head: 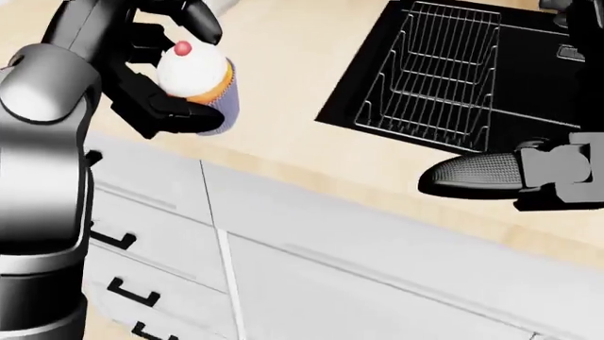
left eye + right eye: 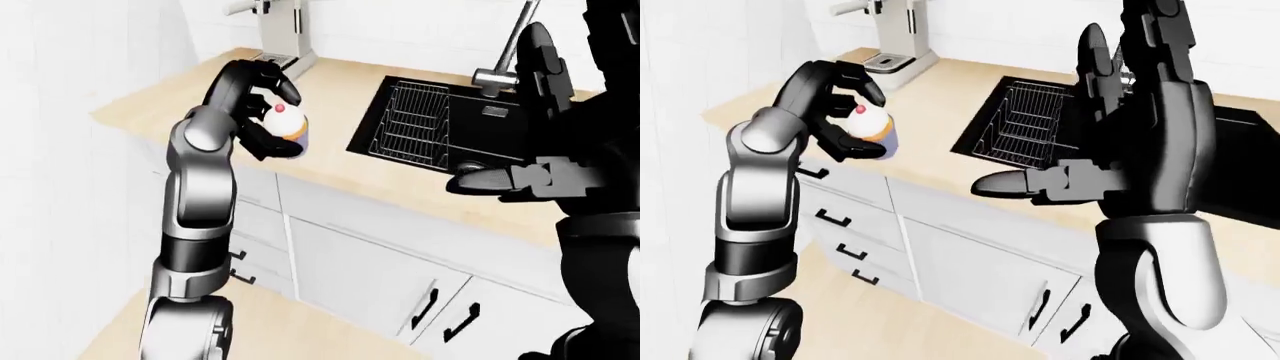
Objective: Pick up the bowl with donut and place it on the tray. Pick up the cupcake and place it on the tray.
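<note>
Fingers of the left hand (image 1: 156, 67) are closing round one cupcake (image 1: 193, 78), holding it above the wooden counter (image 1: 283, 85) at the head view's upper left, while the right hand (image 2: 1140, 120) is standing open with fingers together. Only the eye views are showing one coffee machine (image 2: 890, 45) and one faucet (image 2: 505, 52); the head view is showing one sink (image 1: 529, 85) with one wire rack (image 1: 434, 78) in closer detail.

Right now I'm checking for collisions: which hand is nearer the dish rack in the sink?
Right. The right hand hovers at the dish rack's lower edge; the left hand, gripping the cupcake, is far left.
</note>
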Motion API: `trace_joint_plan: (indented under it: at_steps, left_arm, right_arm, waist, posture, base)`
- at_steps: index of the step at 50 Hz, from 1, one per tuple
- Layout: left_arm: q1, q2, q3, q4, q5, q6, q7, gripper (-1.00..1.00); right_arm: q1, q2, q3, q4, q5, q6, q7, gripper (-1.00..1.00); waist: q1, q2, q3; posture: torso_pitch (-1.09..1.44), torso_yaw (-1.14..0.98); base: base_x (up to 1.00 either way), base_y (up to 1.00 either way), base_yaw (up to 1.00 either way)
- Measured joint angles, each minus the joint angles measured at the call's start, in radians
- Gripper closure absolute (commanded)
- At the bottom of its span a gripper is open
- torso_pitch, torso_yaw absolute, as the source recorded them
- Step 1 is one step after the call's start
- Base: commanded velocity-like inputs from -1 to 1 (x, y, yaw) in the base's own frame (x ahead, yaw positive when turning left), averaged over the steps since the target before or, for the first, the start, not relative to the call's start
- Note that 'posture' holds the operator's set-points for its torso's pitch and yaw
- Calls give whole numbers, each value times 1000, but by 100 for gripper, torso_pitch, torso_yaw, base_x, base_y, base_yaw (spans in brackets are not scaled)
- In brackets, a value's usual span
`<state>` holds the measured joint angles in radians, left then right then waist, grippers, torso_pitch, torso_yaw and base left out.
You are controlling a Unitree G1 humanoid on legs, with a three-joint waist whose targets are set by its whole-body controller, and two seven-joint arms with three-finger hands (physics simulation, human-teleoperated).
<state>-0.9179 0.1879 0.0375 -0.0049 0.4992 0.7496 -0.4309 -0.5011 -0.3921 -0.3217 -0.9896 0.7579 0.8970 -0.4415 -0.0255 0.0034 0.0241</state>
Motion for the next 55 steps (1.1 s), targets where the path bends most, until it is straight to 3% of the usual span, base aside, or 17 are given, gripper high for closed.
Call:
trace_joint_plan:
  at_steps: [2,3,7,9,13,14,17,19,23,25,28,31,37,45,50,54,55]
  left_arm:
    - [-13,4,7,-22,6,-1,3,100]
    - [-1,-11,2,-37,9,-6,7,100]
    - [6,-25,-46,18,-15,-5,-16,100]
    - [1,-20,-35,10,-16,-8,-16,100]
    - [-16,-10,-13,-17,-3,-16,-6,100]
    - [-20,-10,-13,-19,-1,-15,-5,100]
    - [7,-13,-20,-19,0,-8,-12,100]
    - [2,-9,-18,-6,1,3,-17,100]
    - [-4,-3,-6,-12,6,1,-13,100]
    - [-13,-6,-6,-21,9,0,-11,100]
    - [-8,-28,-47,-18,-5,-4,-24,100]
    - [-27,-24,-44,-1,-13,-1,-33,100]
    - [-68,-7,-17,-5,-3,1,-17,100]
    - [-60,-3,-10,20,2,20,-15,100]
    - [-64,2,-5,12,3,21,-14,100]
    - [-84,-4,-7,-7,2,2,-7,100]
    - [-75,-12,-14,-8,-1,-4,-6,100]
  right_arm:
    - [-2,0,-1,13,-3,1,-6,-100]
    - [11,-3,-12,21,-3,4,-12,-100]
    - [5,-6,-32,30,-9,18,-44,-100]
    - [-1,-9,-27,14,-5,3,-45,-100]
    - [2,-11,-22,9,4,-7,-43,-100]
    - [2,-12,-22,13,5,-5,-44,-100]
    - [21,-2,-13,18,12,15,-51,-100]
    - [7,-8,-11,26,18,25,-54,-100]
    - [-5,-13,-9,11,17,8,-51,-100]
    - [-6,-20,-15,8,15,3,-50,-100]
    - [6,-29,-35,-10,-4,-7,-52,-100]
    - [6,-26,-26,-4,-15,-14,-40,-100]
    - [9,-18,-27,-5,-21,-16,-24,-100]
    - [18,-13,-13,-3,-13,-16,-1,-100]
    - [17,-12,-9,-18,-20,-26,12,-100]
    - [12,-18,-23,-22,-26,-32,11,-100]
    - [21,-17,-26,-18,-30,-33,11,-100]
  waist:
    - [-39,-122,8]
    - [-57,-117,22]
    - [-96,-121,-25]
    - [-102,-108,-11]
    - [-76,-44,34]
    - [-65,-13,34]
    - [-25,0,14]
    - [-26,-13,1]
    - [2,-89,7]
    - [-8,-130,-10]
    - [9,-64,39]
    - [29,-39,58]
    - [3,40,49]
    - [43,-39,25]
    - [85,-45,37]
    - [95,-102,42]
    - [92,-87,55]
  posture:
    - [0,0]
    - [0,0]
    - [0,0]
    - [0,0]
    - [0,0]
    - [0,0]
    - [0,0]
    - [0,0]
    - [0,0]
    - [0,0]
    - [0,0]
    - [0,0]
    - [0,0]
    - [0,0]
    - [0,0]
    - [0,0]
    - [0,0]
  base:
    - [-67,0,-100]
    - [-64,0,-100]
    - [-64,0,-100]
    - [-64,0,-100]
    - [-63,0,-100]
    - [-62,0,-100]
    - [-62,0,-100]
    - [-61,0,-100]
    - [-59,0,-100]
    - [-39,-11,-50]
    - [0,0,0]
    - [0,0,0]
    - [0,0,0]
    - [5,-12,0]
    - [47,-46,0]
    - [62,-44,0]
    - [66,-40,0]
